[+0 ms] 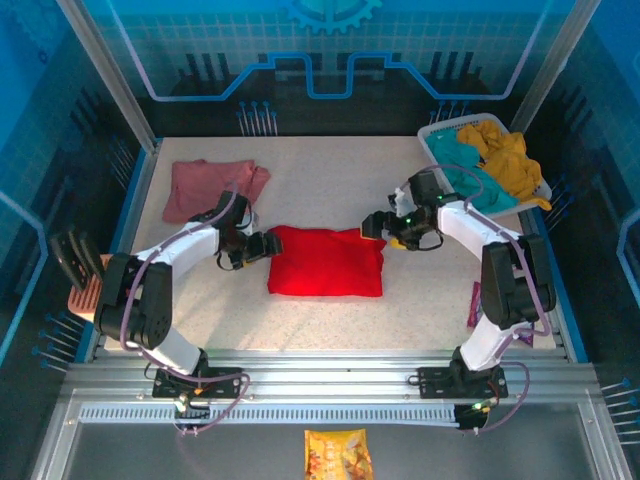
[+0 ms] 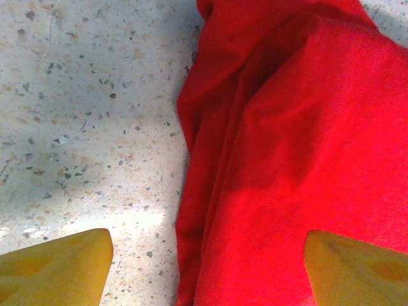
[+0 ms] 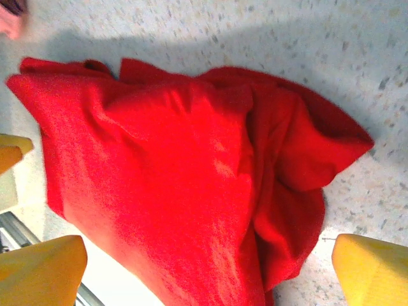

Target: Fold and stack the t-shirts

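The red t-shirt (image 1: pixel 326 262) lies folded into a thick rectangle in the middle of the table. A dusty-pink t-shirt (image 1: pixel 210 187) lies folded at the back left. My left gripper (image 1: pixel 266 246) sits at the red shirt's left end, open. In the left wrist view the gripper (image 2: pixel 207 274) straddles the red shirt's (image 2: pixel 299 159) folded edge, one yellow finger (image 2: pixel 57 271) over bare table. My right gripper (image 1: pixel 373 226) hovers at the shirt's back right corner. In the right wrist view it (image 3: pixel 207 274) stands open above the bunched red cloth (image 3: pixel 172 185), holding nothing.
A white basket (image 1: pixel 432 135) at the back right holds teal and yellow clothes. A snack bag (image 1: pixel 338 455) lies on the frame in front of the arm bases. An orange object (image 1: pixel 85 297) sits at the table's left edge, a purple one (image 1: pixel 474 305) at the right.
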